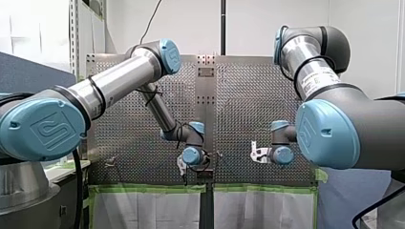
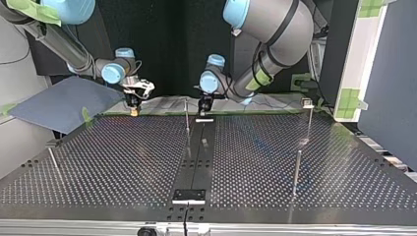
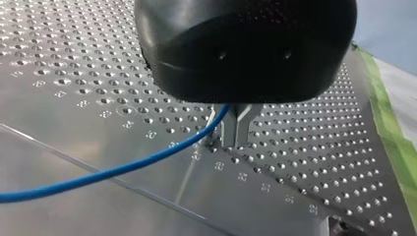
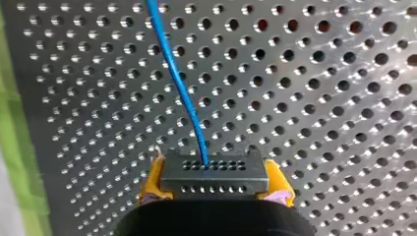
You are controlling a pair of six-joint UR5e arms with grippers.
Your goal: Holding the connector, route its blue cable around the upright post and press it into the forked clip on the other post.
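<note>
My right gripper (image 4: 216,180) is shut on the dark grey connector (image 4: 215,169), with a yellow pad on either side of it. The blue cable (image 4: 179,83) leaves the connector and runs ahead over the perforated plate. Further along, my left gripper (image 3: 235,133) has its metal fingers shut on the blue cable (image 3: 123,169), low over the plate. At the far edge of the top view, my right gripper (image 2: 134,109) is left of a thin upright post (image 2: 187,115) and my left gripper (image 2: 204,109) is just right of it. The forked clip (image 2: 307,102) tops a post at the right.
Another post (image 2: 296,172) stands nearer the camera at the top view's right, and a thin rod (image 2: 54,162) at its left. A black strip (image 2: 196,152) runs down the table's middle to a bracket (image 2: 188,195). A blue-grey board (image 2: 59,103) lies at the far left.
</note>
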